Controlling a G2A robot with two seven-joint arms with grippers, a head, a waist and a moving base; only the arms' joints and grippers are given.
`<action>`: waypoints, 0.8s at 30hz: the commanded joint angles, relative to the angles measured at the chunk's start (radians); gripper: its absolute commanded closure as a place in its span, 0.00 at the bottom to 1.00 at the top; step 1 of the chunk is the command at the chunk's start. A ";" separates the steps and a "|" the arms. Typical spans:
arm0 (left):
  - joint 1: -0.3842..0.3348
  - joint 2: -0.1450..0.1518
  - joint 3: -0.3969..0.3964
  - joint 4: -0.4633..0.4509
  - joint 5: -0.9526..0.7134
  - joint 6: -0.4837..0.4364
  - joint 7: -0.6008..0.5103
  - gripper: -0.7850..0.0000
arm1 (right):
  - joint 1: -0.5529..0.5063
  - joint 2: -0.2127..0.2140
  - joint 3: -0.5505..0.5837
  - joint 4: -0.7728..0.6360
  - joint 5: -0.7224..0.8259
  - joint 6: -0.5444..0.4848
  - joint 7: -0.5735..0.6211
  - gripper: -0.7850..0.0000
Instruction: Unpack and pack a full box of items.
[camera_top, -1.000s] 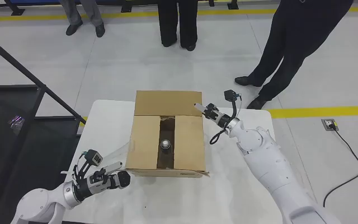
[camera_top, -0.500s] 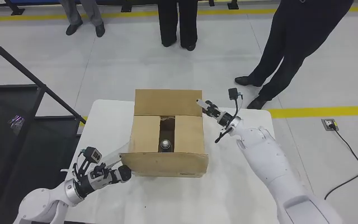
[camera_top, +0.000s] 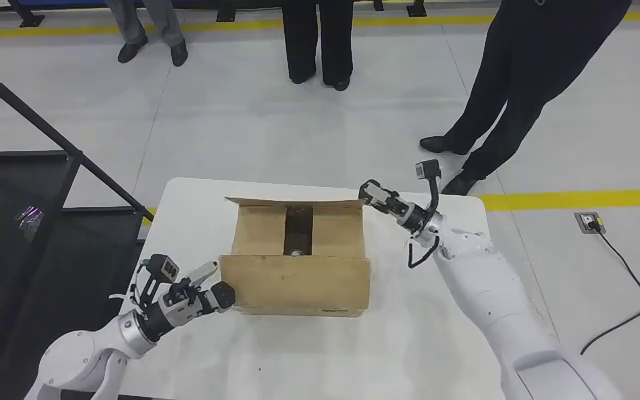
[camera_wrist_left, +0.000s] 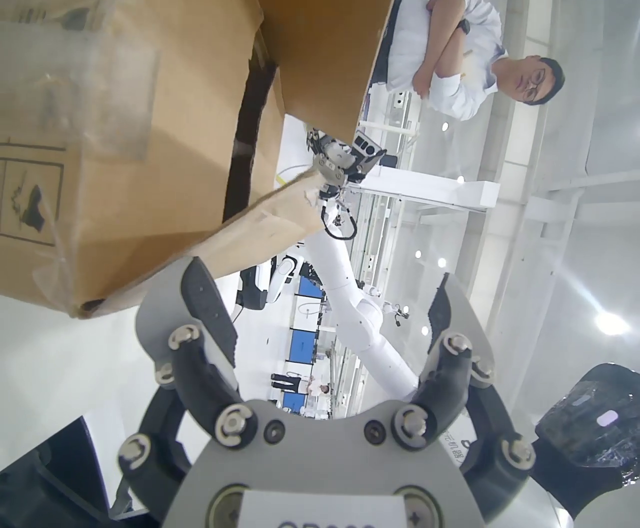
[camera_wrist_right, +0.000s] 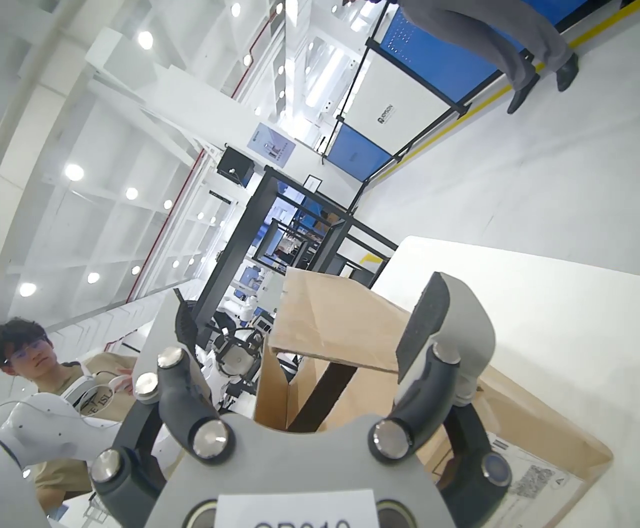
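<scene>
A brown cardboard box (camera_top: 295, 285) stands in the middle of the white table (camera_top: 420, 340). Its near and far flaps stand up, and the two side flaps lie over the top with a dark gap (camera_top: 297, 228) between them. My left gripper (camera_top: 205, 297) is open at the box's near left corner. In the left wrist view the box (camera_wrist_left: 125, 150) sits just past my left gripper (camera_wrist_left: 325, 310), with nothing between its fingers. My right gripper (camera_top: 372, 192) is open at the far right corner. The right wrist view shows my right gripper (camera_wrist_right: 305, 325) just short of the raised far flap (camera_wrist_right: 340, 325).
Bare table lies to the right of the box and along the front edge. A black metal frame (camera_top: 60, 170) stands off the table's left side. A yellow floor line (camera_top: 560, 200) runs past the far right corner.
The far flap, lying flat outward before, now stands upright, and the near flap has come up too. My left gripper has moved in to the box corner. My right gripper has shifted right and back.
</scene>
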 joint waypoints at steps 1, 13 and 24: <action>-0.005 -0.001 0.008 -0.005 0.005 0.002 0.024 0.00 | -0.003 0.008 -0.006 -0.033 -0.011 0.011 0.008 0.00; -0.050 -0.009 0.079 -0.015 0.099 -0.009 0.165 0.00 | -0.032 0.078 -0.047 -0.262 -0.015 0.172 0.169 0.00; -0.083 -0.018 0.136 -0.004 0.180 -0.046 0.258 0.00 | -0.054 0.118 -0.056 -0.399 -0.049 0.396 0.336 0.00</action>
